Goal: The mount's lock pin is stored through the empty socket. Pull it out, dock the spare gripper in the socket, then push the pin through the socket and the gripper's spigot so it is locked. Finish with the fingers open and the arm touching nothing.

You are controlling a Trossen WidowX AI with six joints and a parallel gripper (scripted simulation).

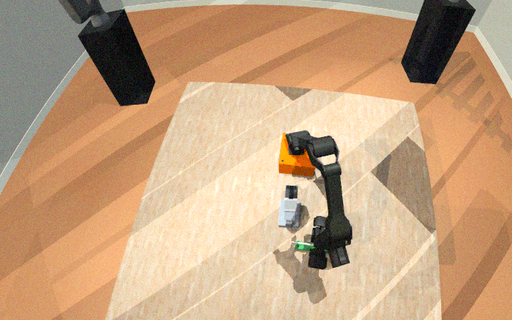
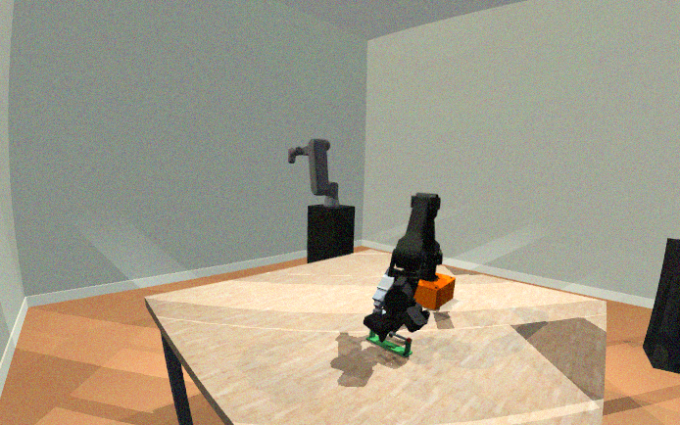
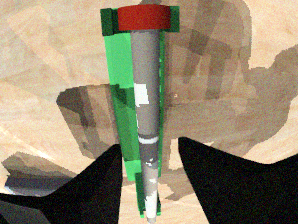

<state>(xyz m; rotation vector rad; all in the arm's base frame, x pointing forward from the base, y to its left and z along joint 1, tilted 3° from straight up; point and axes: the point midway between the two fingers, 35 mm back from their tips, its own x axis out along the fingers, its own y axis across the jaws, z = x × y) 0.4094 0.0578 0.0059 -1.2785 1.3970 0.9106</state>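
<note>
A long grey pin (image 3: 145, 70) with a red head (image 3: 144, 18) lies lengthwise along a green holder (image 3: 117, 60) (image 2: 385, 345) (image 1: 301, 248), held above its base. My gripper (image 3: 150, 147) is open and empty. In the wrist view one black fingertip is on each side of the pin, near its thinner part, with gaps to both. A light grey unit (image 1: 289, 212) (image 2: 382, 293) with a dark box-like end (image 1: 291, 191) stands behind the holder. Its socket and the spare gripper cannot be told apart here. In the top view my arm covers the holder's right end.
An orange block (image 1: 296, 169) (image 2: 434, 294) carries my arm's base, behind the grey unit. The grey unit is close to my wrist. The wooden table (image 1: 210, 178) (image 2: 258, 327) bears everything. Black pedestals (image 1: 119, 59) (image 1: 435, 43) with grey arms stand off the table.
</note>
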